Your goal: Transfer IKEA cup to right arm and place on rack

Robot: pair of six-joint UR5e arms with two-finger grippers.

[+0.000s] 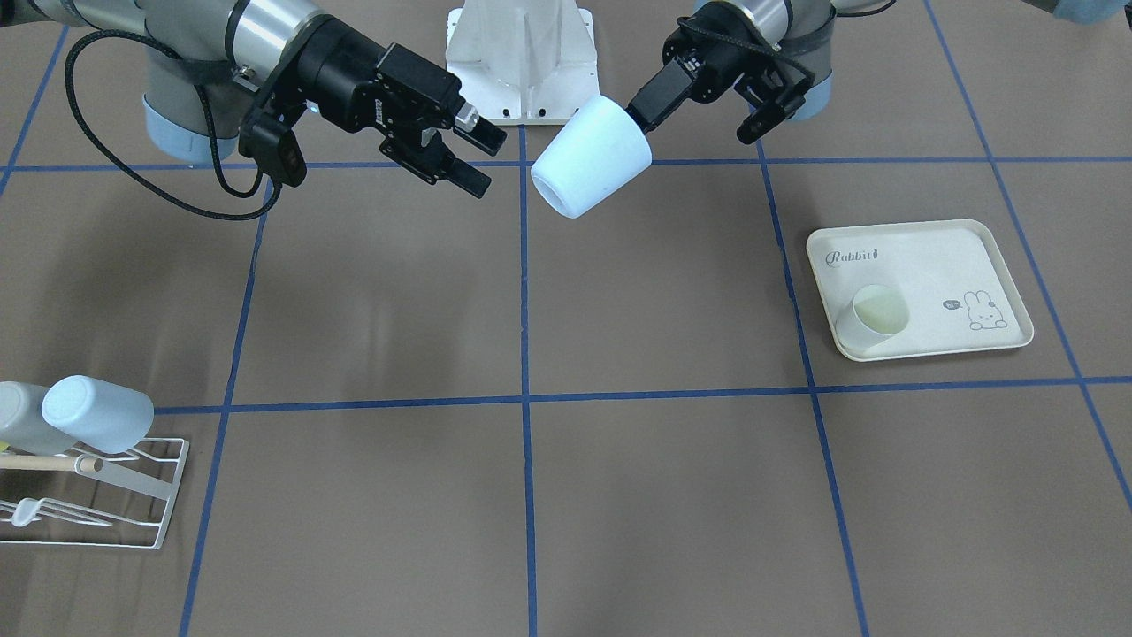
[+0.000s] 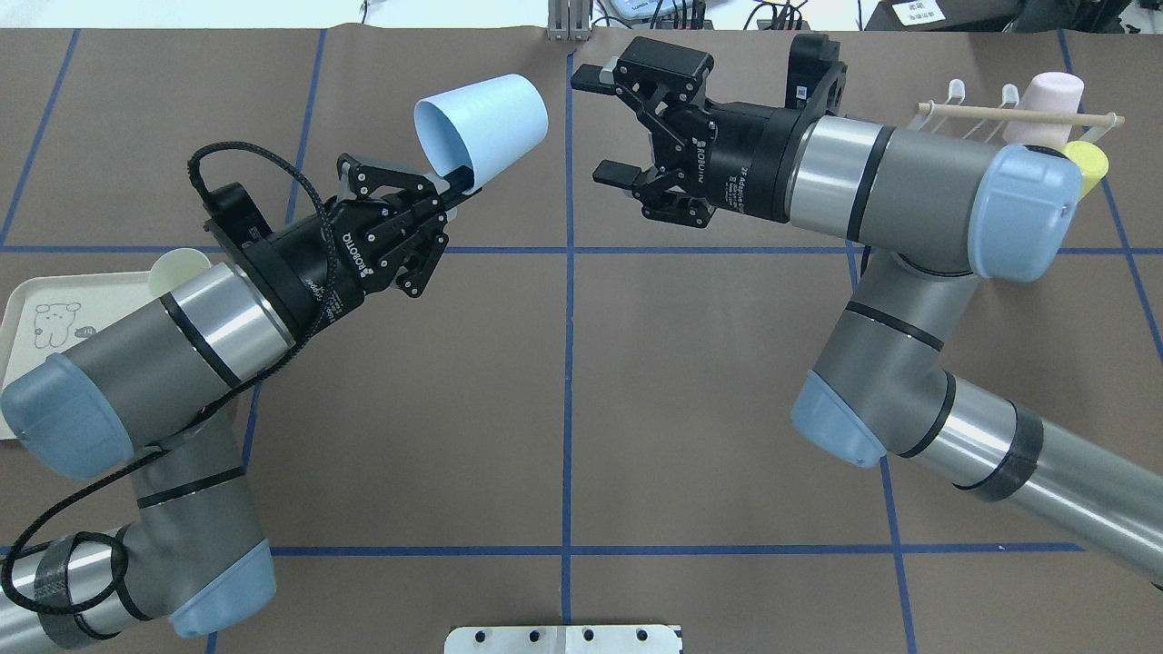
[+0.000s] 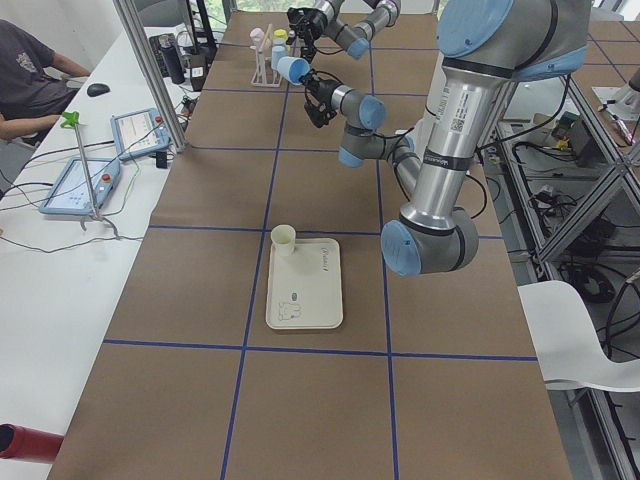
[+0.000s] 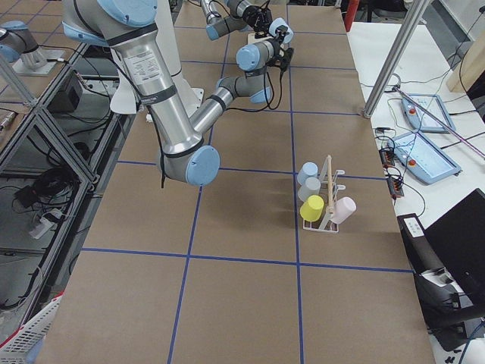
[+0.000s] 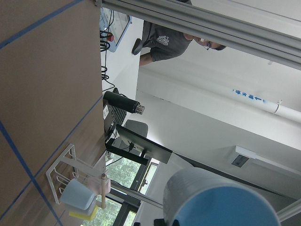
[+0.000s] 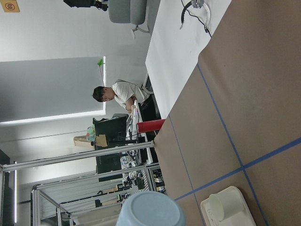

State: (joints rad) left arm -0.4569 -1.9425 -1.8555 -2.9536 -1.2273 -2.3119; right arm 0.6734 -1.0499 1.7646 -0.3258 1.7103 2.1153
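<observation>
Brown tabletop [image 2: 563,409] with blue tape lines lay under both arms. Seen from overhead, the left pincer [image 2: 459,182] was clamped on the rim of the pale blue IKEA cup [image 2: 482,123], which hung in the air with its base toward about 2 o'clock. The right pincer [image 2: 601,125] stood wide and held nothing, at 3 o'clock from the cup, near but apart. Farther toward 3 o'clock was the rack [image 2: 981,110] with other cups. At 8 o'clock lay a cream tray [image 2: 18,309].
</observation>
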